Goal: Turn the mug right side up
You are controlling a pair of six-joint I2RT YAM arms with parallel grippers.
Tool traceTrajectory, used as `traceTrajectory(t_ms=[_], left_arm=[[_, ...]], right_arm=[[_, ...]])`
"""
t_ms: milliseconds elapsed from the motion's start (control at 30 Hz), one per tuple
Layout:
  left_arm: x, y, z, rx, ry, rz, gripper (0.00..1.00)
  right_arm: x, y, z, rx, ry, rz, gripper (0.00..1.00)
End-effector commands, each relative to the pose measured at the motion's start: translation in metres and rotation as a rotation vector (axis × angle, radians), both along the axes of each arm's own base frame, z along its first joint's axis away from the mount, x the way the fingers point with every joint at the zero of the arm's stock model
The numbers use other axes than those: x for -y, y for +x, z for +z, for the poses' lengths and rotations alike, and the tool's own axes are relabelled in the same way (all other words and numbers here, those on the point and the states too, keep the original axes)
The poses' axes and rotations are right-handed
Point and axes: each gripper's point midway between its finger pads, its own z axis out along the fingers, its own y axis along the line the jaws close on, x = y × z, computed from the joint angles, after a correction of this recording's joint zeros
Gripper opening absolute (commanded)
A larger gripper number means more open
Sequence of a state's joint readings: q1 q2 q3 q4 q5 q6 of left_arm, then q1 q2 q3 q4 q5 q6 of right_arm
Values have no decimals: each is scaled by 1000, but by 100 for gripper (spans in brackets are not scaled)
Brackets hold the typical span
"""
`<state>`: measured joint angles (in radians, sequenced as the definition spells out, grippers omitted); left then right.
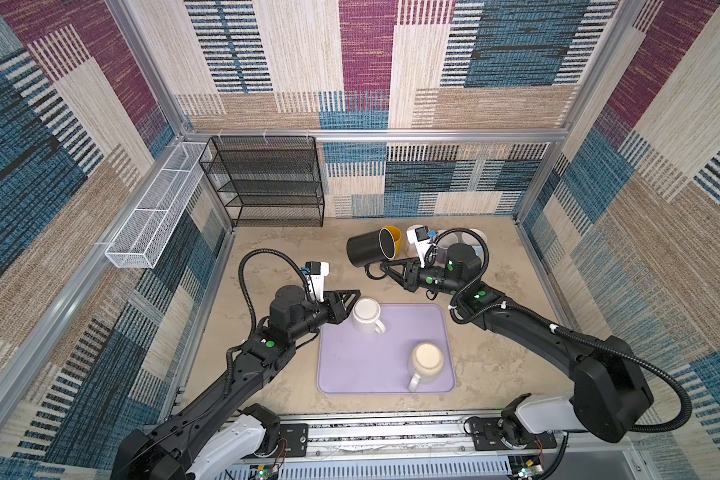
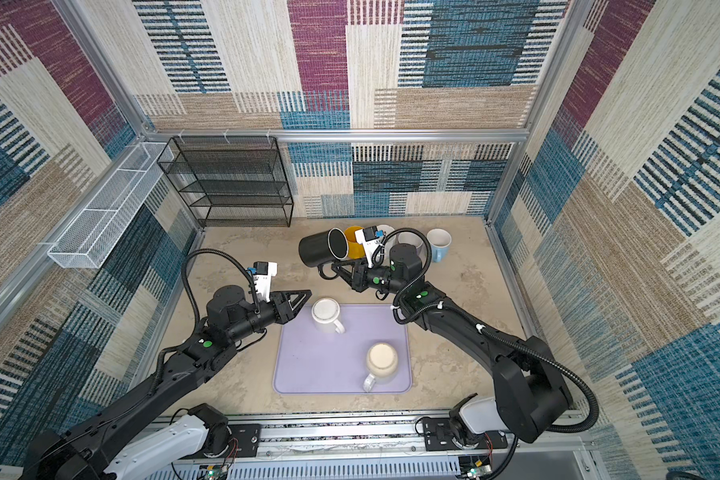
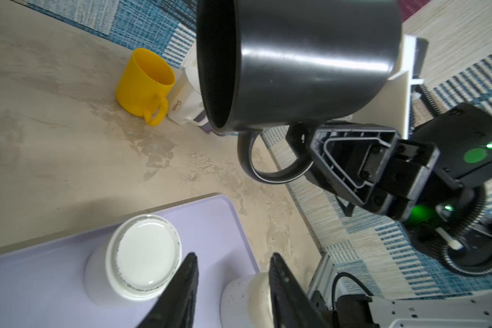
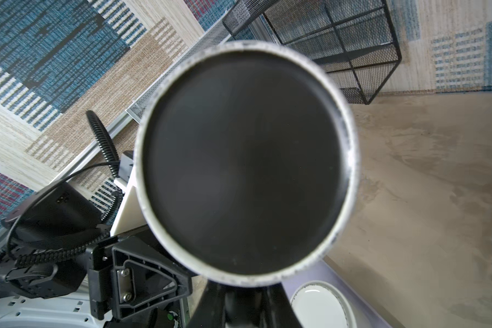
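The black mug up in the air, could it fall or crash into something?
Maybe. The right hand grips the black mug only by its handle, lying sideways in the air, so it might swing or slip. The yellow mug stands near it and could get knocked when it is set down. The left hand is part open well above the upside-down white mug and is not about to bump it.

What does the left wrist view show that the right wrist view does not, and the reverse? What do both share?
Only the left wrist view: the yellow mug, the speckled mug, and the black mug seen side-on, with its open mouth and its handle, which the right gripper pinches.
Only the right wrist view: the black wire rack, the white mesh basket and the black mug's pale-ringed base.
Both: the black mug, and the upturned white mug on the lavender tray.
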<state>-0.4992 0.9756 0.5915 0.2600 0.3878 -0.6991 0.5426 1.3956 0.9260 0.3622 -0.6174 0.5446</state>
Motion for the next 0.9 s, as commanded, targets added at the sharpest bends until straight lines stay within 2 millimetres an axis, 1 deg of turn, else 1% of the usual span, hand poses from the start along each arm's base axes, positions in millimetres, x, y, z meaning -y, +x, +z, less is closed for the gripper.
traceTrajectory(t_ms=[0, 67, 100, 167, 200, 400, 567, 700, 867], left_arm=[[10, -4, 36, 86, -164, -86, 42], [11, -2, 40, 100, -201, -104, 42], [11, -1, 45, 124, -225, -114, 42], [11, 1, 48, 135, -255, -122, 41], [12, -2, 50, 147, -274, -156, 41], [12, -5, 63, 214, -343, -232, 42], [15, -5, 72, 247, -366, -272, 42], [18, 1, 71, 236, -346, -273, 42], [18, 1, 77, 259, -348, -282, 42]], right_arm=[[-4, -12, 45, 150, 127, 69, 0], [-4, -16, 49, 164, 136, 88, 0], [-4, -18, 49, 169, 139, 92, 0], [-4, -20, 51, 177, 142, 103, 0], [-4, -21, 52, 181, 145, 110, 0], [-7, -27, 59, 198, 161, 155, 0], [-8, -31, 63, 206, 175, 177, 0], [-9, -34, 64, 206, 189, 196, 0], [-10, -38, 67, 207, 205, 224, 0]])
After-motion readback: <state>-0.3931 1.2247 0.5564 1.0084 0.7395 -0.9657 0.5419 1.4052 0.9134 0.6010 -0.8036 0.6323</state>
